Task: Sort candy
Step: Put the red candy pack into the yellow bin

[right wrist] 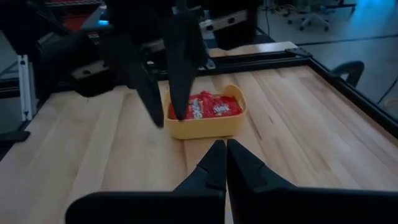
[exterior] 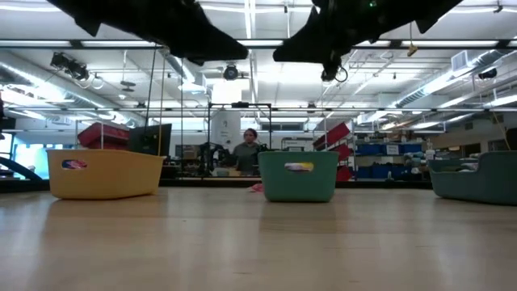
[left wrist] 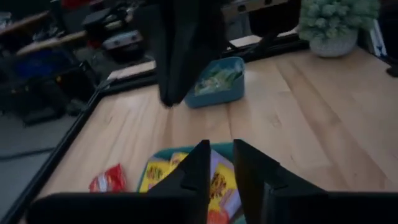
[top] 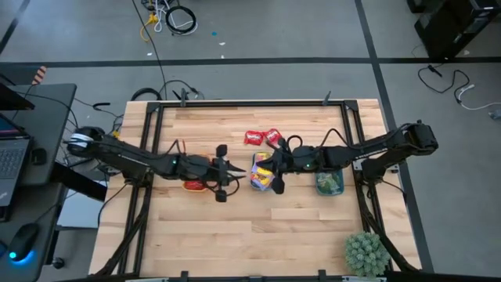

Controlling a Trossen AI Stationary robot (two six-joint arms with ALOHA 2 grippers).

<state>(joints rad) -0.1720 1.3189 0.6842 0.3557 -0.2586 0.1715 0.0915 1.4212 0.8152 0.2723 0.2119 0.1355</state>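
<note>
The candy is mostly sorted. Red packets (right wrist: 208,107) lie in the yellow tray (top: 196,186). Yellow packets (top: 262,174) fill the middle teal tray (left wrist: 163,154). Green packets (left wrist: 219,78) lie in the right teal tray (top: 329,182). Two red packets (top: 263,138) lie loose on the table beyond the middle tray, and one shows again in the left wrist view (left wrist: 107,180). My left gripper (top: 233,174) hovers between the yellow and middle trays, slightly open and empty. My right gripper (right wrist: 221,155) hangs above the middle tray's right side, shut, with nothing between its fingers.
A spiky green plant (top: 366,252) stands in a pot at the table's near right corner. The three trays stand in a row across the table's middle (exterior: 299,176). Bare wood stretches along the near side. A person sits far behind the table (exterior: 248,149).
</note>
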